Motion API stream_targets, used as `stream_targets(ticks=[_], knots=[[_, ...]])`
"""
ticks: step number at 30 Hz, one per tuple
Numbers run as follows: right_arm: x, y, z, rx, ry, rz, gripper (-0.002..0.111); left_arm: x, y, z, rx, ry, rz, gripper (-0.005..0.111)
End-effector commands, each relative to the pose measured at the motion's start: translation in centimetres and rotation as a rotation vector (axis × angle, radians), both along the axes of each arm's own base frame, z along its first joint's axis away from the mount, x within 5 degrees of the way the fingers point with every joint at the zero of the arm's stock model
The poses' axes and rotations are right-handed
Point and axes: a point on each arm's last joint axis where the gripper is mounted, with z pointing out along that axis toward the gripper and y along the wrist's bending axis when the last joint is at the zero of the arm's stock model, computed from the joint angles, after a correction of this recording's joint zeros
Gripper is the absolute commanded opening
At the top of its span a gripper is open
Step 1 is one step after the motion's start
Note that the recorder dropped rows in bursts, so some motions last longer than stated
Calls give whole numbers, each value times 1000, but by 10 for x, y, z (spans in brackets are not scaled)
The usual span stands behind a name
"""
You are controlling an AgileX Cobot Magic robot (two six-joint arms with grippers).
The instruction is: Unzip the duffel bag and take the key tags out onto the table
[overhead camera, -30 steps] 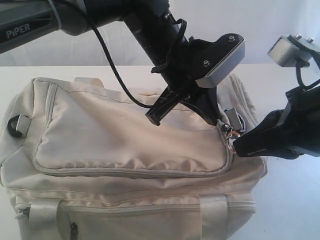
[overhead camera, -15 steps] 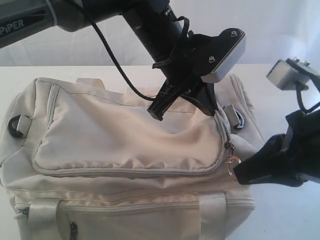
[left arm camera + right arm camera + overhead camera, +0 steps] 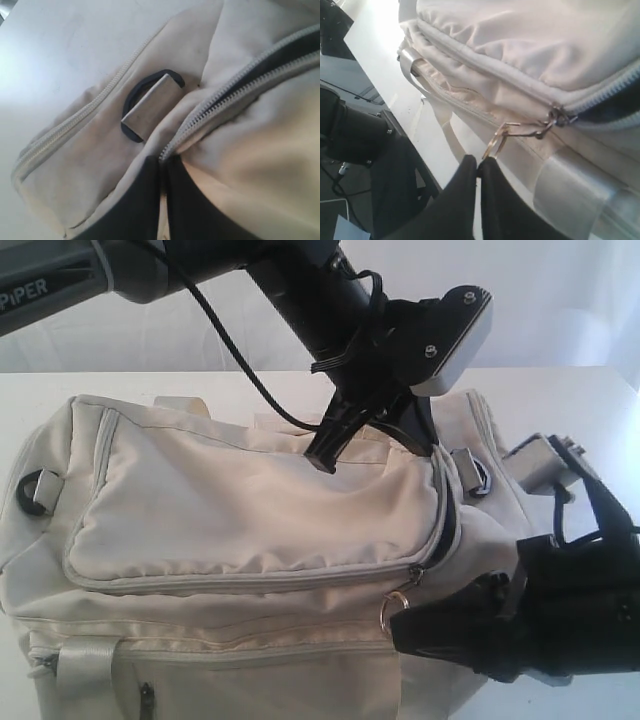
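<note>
exterior view: the duffel bag (image 3: 250,510) lies on the bench (image 3: 560,400). its top zipper (image 3: 447,525) is parted round the right-hand corner only, and the long front run is seen shut.

left wrist view: the left hand (image 3: 162,197) is pinched narrow on bag fabric at the zipper's end, beside a d-ring (image 3: 150,105).

right wrist view: the right hand (image 3: 479,172) is closed on the ring pull (image 3: 496,142).

the key tags are not seen, so the task is judged early.

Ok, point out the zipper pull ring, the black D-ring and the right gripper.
zipper pull ring (image 3: 496,141), right wrist view, metal loop.
black D-ring (image 3: 129,97), left wrist view, curved edge.
right gripper (image 3: 479,162), right wrist view, between fingertips.
</note>
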Motion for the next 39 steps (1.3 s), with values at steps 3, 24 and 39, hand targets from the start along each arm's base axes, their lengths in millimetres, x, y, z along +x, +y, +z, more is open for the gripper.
stream_targets(ticks=[3, 24, 39], knots=[[4, 24, -9, 34, 3, 55, 0, 0, 2, 7, -27, -1, 24, 0], [18, 141, -28, 102, -81, 362, 0, 0, 2, 8, -31, 1, 33, 0], [32, 229, -22, 138, -142, 508, 0, 0, 2, 8, -31, 1, 33, 0]])
